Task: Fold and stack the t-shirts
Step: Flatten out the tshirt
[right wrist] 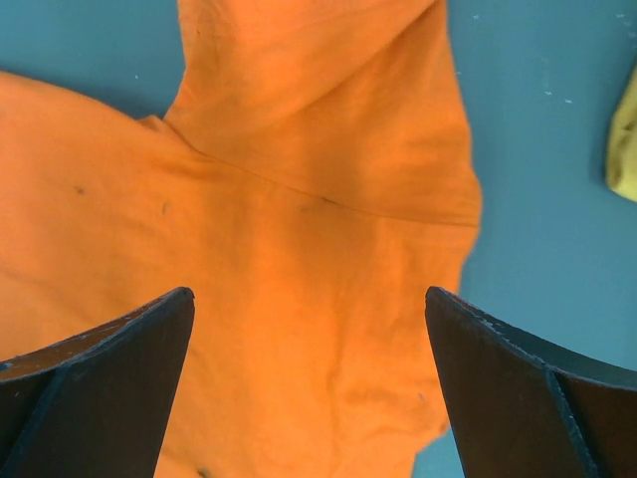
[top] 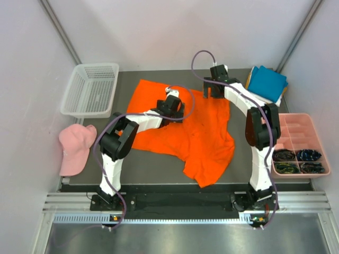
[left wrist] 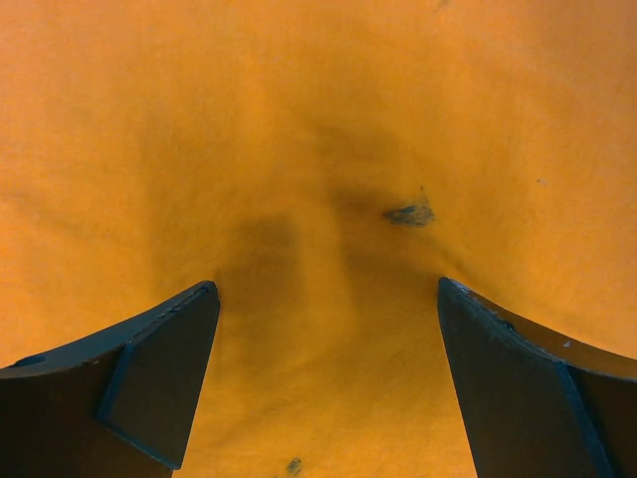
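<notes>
A pink cap (top: 74, 148) lies at the far left, on the dark surface (top: 153, 166). A white basket (top: 91, 91) stands beyond it, beside the surface's far-left corner. The orange shirt (top: 204, 135) lies spread and rumpled across the middle of the surface, not folded. The left arm (top: 140, 123) reaches over the shirt's far-left part. The left jaws stand wide apart close over the cloth and grip nothing. The right arm (top: 249, 106) bends over the shirt's far-right sleeve, and the right jaws are likewise wide apart and empty. Yellow cloth (right wrist: 623, 149) shows at the right edge of the right wrist view. A folded blue shirt (top: 268, 83) lies at the far-right corner. A pink tray (top: 299, 124) sits beside the surface's right edge.
</notes>
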You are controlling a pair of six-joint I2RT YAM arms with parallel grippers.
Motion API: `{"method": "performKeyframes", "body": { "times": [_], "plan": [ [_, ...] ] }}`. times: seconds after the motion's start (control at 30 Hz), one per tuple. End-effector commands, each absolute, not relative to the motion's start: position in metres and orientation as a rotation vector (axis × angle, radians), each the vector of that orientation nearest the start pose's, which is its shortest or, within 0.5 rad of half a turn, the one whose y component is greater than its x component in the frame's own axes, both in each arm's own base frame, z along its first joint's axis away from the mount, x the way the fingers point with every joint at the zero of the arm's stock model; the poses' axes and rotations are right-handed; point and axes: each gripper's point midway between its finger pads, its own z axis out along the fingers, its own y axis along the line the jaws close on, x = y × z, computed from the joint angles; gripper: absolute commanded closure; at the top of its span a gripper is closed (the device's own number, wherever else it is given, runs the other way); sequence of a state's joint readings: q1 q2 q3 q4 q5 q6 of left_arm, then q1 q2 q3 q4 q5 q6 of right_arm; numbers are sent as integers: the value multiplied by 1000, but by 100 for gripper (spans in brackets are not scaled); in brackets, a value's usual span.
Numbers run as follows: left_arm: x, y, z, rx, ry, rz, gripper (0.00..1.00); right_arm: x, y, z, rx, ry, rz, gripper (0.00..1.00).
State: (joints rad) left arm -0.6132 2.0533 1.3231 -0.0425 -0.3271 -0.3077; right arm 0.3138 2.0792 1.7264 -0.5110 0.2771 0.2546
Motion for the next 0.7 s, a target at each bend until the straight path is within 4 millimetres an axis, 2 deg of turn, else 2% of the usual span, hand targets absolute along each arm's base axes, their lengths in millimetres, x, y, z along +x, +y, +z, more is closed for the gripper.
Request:
{"method": "performKeyframes", "body": {
  "times": [0.0,0.03,0.07,0.13,0.17,0.27,0.3,0.33,0.4,0.67],
  "plan": [
    [429,-262,-6,220,2393,-110,5,540,139,109,13,2358,-49,1],
    [428,-263,-6,218,2395,-116,5,547,142,116,0,2337,-51,1],
    [427,-262,-9,219,2402,-114,5,548,141,101,-13,2372,-67,1],
    [426,-262,-12,220,2415,-117,6,560,142,104,-30,2354,-81,1],
    [425,-262,-13,220,2418,-118,6,561,142,92,-43,2380,-96,1],
    [422,-261,-14,222,2426,-114,6,574,145,93,-76,2365,-105,1],
    [423,-260,-13,223,2425,-110,6,575,145,81,-95,2387,-125,1],
    [421,-259,-13,231,2430,-101,7,580,144,86,-95,2371,-130,1],
    [421,-256,-12,235,2431,-81,7,582,142,75,-106,2391,-145,1],
    [412,-237,-12,256,2447,16,7,584,138,60,-98,2430,-97,1]
  ]
}}
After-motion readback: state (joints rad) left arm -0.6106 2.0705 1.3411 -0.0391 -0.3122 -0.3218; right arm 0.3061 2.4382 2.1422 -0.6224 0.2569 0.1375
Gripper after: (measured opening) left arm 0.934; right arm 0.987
